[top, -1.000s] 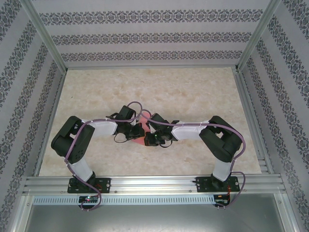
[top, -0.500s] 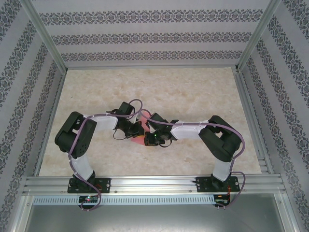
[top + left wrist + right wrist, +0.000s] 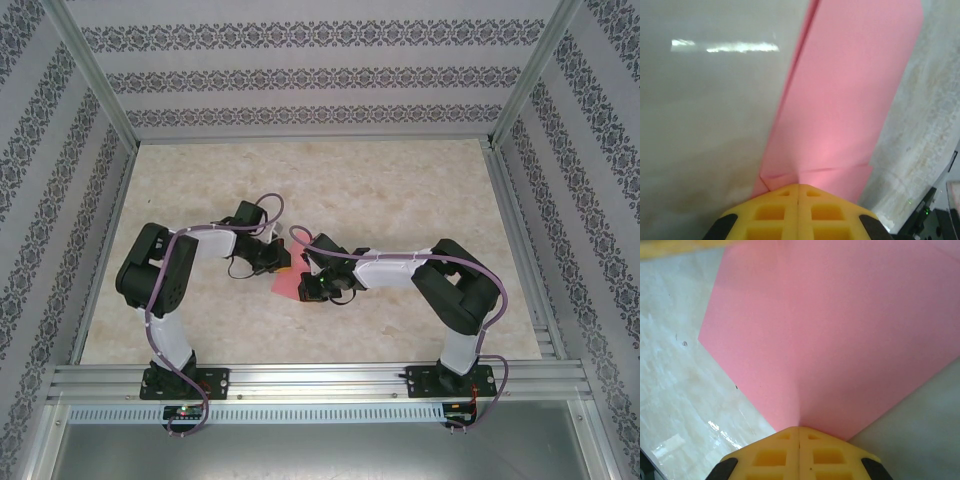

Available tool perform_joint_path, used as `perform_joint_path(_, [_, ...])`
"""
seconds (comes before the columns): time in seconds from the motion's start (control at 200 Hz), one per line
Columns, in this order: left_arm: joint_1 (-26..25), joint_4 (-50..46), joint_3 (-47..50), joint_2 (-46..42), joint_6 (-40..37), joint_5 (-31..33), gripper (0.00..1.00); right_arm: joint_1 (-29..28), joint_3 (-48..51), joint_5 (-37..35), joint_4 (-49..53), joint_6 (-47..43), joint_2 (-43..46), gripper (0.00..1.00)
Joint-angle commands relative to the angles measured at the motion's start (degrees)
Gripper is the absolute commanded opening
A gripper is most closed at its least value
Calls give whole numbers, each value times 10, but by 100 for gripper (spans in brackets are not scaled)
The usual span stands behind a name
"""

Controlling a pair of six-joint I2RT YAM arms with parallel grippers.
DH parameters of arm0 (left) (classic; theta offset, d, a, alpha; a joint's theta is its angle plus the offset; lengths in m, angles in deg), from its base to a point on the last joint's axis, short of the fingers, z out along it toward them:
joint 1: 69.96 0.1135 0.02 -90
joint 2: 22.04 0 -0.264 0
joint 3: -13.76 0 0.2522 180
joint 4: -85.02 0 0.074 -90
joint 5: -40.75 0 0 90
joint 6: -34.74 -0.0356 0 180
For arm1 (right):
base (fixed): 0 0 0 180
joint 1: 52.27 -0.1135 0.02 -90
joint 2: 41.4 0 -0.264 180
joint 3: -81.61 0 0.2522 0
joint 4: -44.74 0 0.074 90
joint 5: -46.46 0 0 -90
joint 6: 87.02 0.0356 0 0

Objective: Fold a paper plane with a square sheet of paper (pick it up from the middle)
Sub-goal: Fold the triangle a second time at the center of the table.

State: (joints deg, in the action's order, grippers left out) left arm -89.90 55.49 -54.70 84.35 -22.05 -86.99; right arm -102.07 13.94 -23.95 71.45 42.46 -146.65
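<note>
I'm seeing my left gripper [image 3: 799, 186] sitting further left than half a second ago, baring more of the one pink sheet of paper [image 3: 284, 285] between my two grippers. Both arms are bending inward, elbows out. Left gripper and right gripper [image 3: 799, 429] are each pinching the sheet, fingers fully together, with paper spreading ahead of them.

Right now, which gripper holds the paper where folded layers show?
The left gripper: its wrist view shows the paper with an overlapped edge and a small creased flap at the fingertips. The right gripper pinches a smooth, single-looking corner.
</note>
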Motion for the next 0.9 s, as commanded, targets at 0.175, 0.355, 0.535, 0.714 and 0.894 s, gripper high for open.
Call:
perform_joint_path(0.175, [33, 23, -41, 29, -31, 113, 2, -13, 55, -86, 142, 3, -76, 3])
perform_joint_path(0.355, [34, 12, -50, -4, -28, 104, 5, -13, 19, -65, 123, 2, -36, 6])
perform_joint_path(0.535, [33, -4, -34, -63, -8, 105, 20, -6, -62, -57, 92, 2, 33, 18])
perform_joint_path(0.714, [33, -16, 18, -138, 19, 126, 33, 15, -91, -84, 70, 2, 100, 34])
perform_joint_path(0.894, [28, 0, 68, -192, 46, 111, 41, 56, -69, -96, 57, 1, 110, 47])
